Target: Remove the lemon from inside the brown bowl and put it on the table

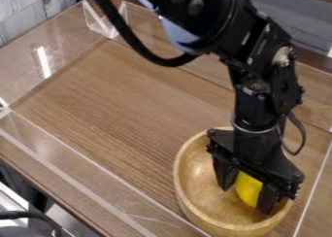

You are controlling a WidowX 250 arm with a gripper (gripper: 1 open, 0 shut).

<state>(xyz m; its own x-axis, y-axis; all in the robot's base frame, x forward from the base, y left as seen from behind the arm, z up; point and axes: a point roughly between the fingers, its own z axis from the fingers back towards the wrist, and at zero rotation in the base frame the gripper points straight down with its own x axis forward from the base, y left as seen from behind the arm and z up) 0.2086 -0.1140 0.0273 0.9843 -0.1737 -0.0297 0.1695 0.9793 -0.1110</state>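
The black robot arm (255,61) comes in from the top of the frame, right of centre, and reaches down to the lower right. Its gripper (249,180) points into the brown bowl (208,206), with the fingertips below the level of the rim. The fingers stand on either side of the lemon (248,191), one toward the left and one toward the right, with the yellow skin showing between them. Whether the fingers press on the lemon or stand just off it, I cannot tell, so I cannot say whether they grip it.

The lemon is inside the bowl, at the lower right of the frame, toward the right-hand part of the bowl's hollow. Parts of it are hidden behind the black fingers. The bowl is round, light brown and upright on the table (116,110); the gripper covers much of its upper right side, while its left wall and near inner surface are in plain sight.

The dark-brown wood-grain tabletop runs from the upper left of the frame across the middle to the right edge. A clear acrylic wall (58,173) follows its edge from the left side down toward the bottom. A small clear bracket (103,17) stands at the top left. A black cable (130,35) curves from the top left toward the arm, and more dark cables (33,218) lie in the lower left corner.
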